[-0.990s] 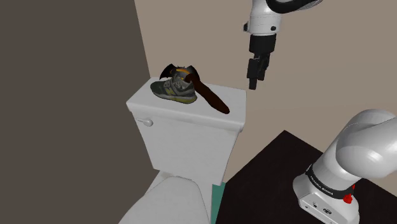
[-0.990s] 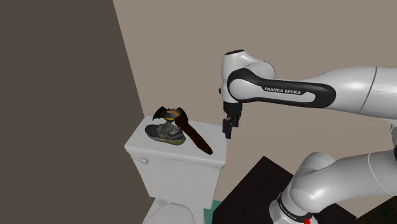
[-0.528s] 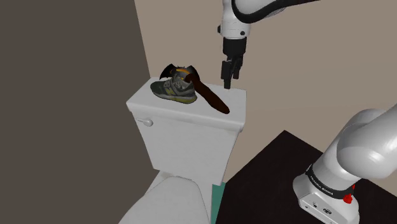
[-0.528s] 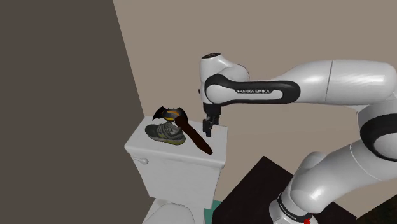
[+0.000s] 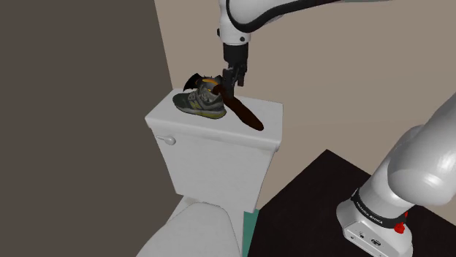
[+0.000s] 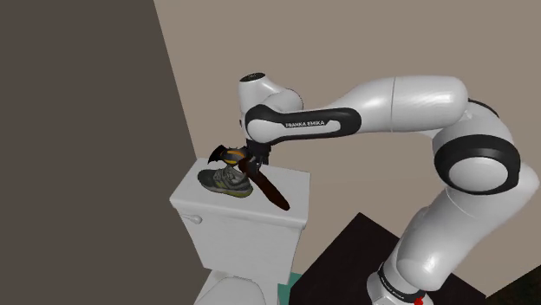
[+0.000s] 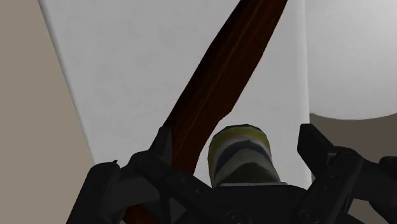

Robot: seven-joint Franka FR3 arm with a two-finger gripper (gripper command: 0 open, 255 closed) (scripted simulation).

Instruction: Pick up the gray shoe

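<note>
Over the toilet tank (image 5: 191, 123), the gripper (image 7: 238, 137) has its fingers spread to the right of the gray shoe (image 7: 242, 156); I'd move left over it, then drop straight down, keeping that brown handle (image 7: 216, 76) outside the pinch.

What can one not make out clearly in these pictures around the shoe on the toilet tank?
1. Shoulder view: the hand overlaps the upper end of the brown stick beside the shoe; contact cannot be judged.
2. Both outside views: shoe and stick hide the lower part of the black winged thing; what it is remains unclear.
3. Wrist view: the hand's base covers most of the shoe.
</note>
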